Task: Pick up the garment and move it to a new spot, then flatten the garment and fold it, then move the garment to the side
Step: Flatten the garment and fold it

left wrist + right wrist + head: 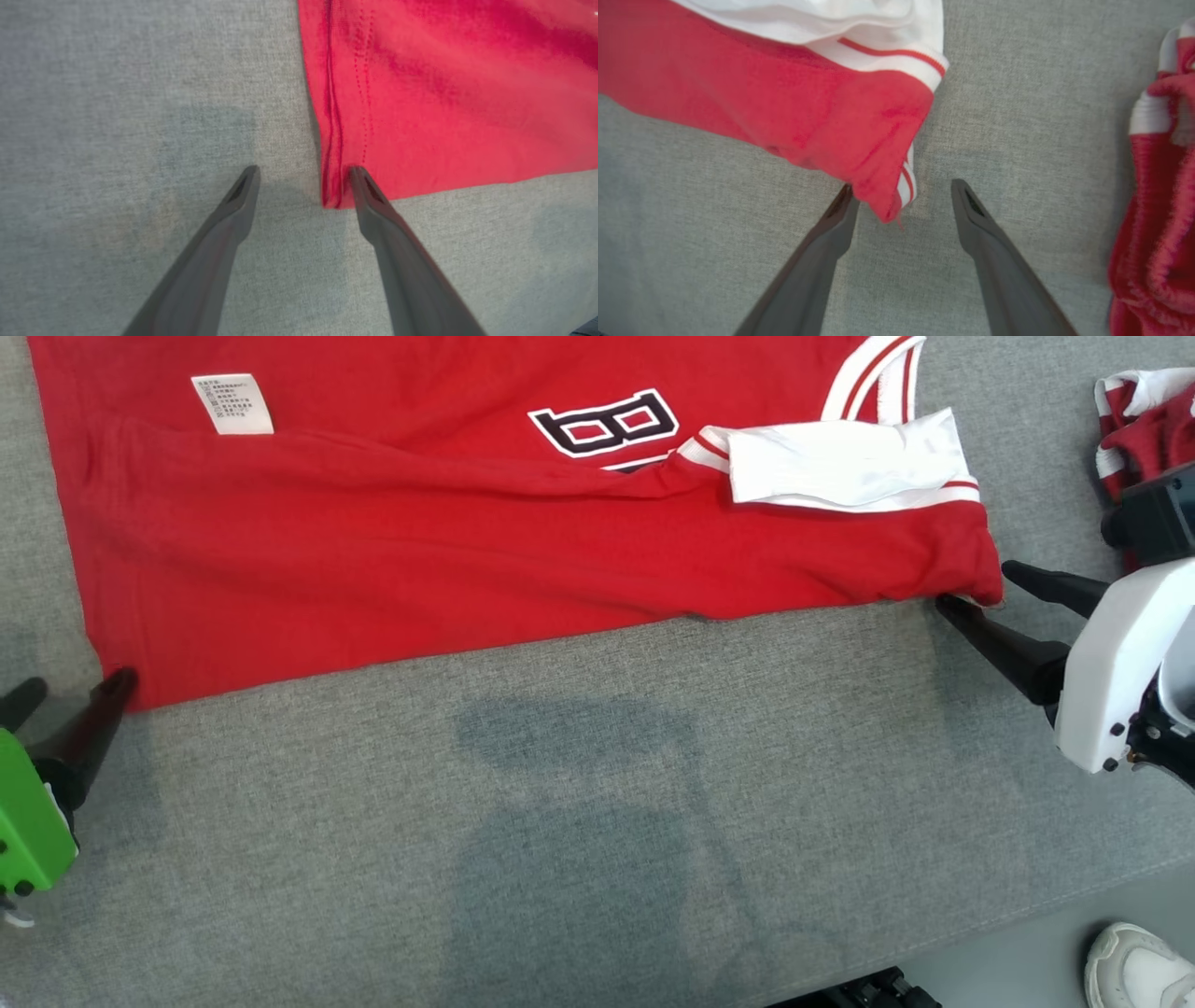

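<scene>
**Operator:** What failure modes apply at this stage?

**Technician:** Three are judged likely. The left claw [303, 171] is spread, with one finger tip touching the hem corner of the shirt [467, 541] and the other on the bare table [597, 821]. Closing from there may push the corner away or catch only the top layer. The right claw [902, 186] is also spread around the other near corner, which lies close to one finger. An off-centre pinch there could slip during lifting. The white sleeve [840, 462] lies folded loosely on top and may slide once the cloth is raised. A second garment [1144, 420], just beyond the right claw at 3 o'clock, could snag.

**Operator:** Where does the shirt lie relative to each claw?

**Technician:** In the head view it spans the table from 10 to 2 o'clock, with its near edge running between the two claws. From the left claw's tips the cloth extends toward 1 o'clock. From the right claw's tips it extends toward 10 o'clock. Neither claw is holding anything.
</scene>
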`<state>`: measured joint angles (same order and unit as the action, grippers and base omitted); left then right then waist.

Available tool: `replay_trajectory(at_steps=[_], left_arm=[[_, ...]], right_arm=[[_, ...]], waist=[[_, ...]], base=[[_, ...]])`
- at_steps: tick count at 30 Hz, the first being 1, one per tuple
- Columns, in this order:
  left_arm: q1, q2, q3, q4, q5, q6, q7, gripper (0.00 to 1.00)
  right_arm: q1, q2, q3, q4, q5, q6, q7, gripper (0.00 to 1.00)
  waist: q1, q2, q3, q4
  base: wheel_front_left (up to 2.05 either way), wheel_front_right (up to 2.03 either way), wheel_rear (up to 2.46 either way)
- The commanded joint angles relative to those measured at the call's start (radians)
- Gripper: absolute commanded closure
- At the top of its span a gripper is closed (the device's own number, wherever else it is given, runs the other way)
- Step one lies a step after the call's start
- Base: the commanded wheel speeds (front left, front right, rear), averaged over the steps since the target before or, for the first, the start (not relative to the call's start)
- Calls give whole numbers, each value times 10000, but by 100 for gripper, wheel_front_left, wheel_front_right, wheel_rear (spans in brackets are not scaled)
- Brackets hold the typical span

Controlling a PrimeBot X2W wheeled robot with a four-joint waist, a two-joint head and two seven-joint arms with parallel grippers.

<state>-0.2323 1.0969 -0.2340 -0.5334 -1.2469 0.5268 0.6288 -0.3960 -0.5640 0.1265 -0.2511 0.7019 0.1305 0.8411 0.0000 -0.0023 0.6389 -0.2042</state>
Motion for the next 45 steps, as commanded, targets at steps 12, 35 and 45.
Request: replay_trajectory(at_steps=[12, 35, 45], left_arm=[[722, -422, 208, 153, -606, -665, -307, 0], [-425, -1281, -555, 644, -389, -758, -187, 100], [-114, -1102, -1, 712, -1411, -1537, 68, 100]], right_arm=[[-402, 132, 221, 499, -142, 3, -92, 0], [-495, 336, 527, 400, -96, 3, 83, 31], [-331, 402, -196, 738, 737, 3, 301, 100]], waist=[[0, 23, -57, 307], [0, 23, 54, 122], [0, 23, -329, 287]], base=[[0, 0, 0], [0, 0, 0], [0, 0, 0]])
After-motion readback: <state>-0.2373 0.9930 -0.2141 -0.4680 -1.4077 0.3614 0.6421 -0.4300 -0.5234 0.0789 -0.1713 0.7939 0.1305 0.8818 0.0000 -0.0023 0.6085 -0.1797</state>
